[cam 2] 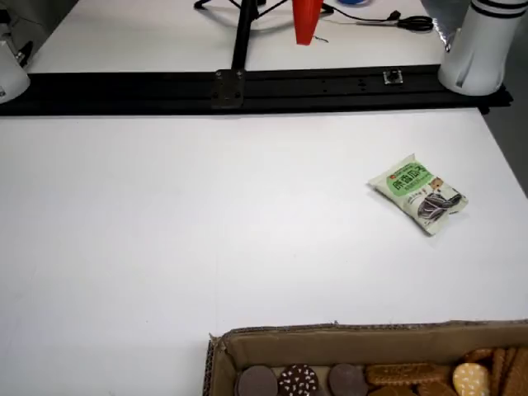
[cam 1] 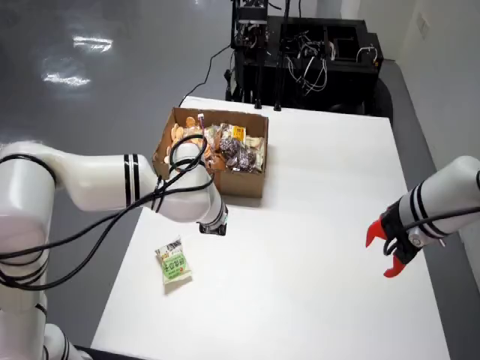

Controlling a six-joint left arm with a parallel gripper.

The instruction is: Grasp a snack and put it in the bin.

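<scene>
A green and white snack packet (cam 1: pixel 174 264) lies flat on the white table (cam 1: pixel 315 225), near the left front in the view from above. The same packet (cam 2: pixel 418 195) is at the right in the view across the table. A cardboard box (cam 1: pixel 225 184) full of snacks and cookies stands at the back left. Only the box's near rim (cam 2: pixel 330 337) and some cookies show across the table. My gripper (cam 1: pixel 212 228), on the long white arm, hangs dark and small just in front of the box, up and right of the packet. Its fingers are too small to read, and nothing shows in them.
A second arm at the right table edge carries a red-fingered gripper (cam 1: pixel 391 251) that is spread apart. A black equipment rack (cam 1: pixel 300 52) stands behind the table. Across the table, a black rail (cam 2: pixel 247 82), a white arm base (cam 2: pixel 483 49) and a red tip (cam 2: pixel 307 21) line the top.
</scene>
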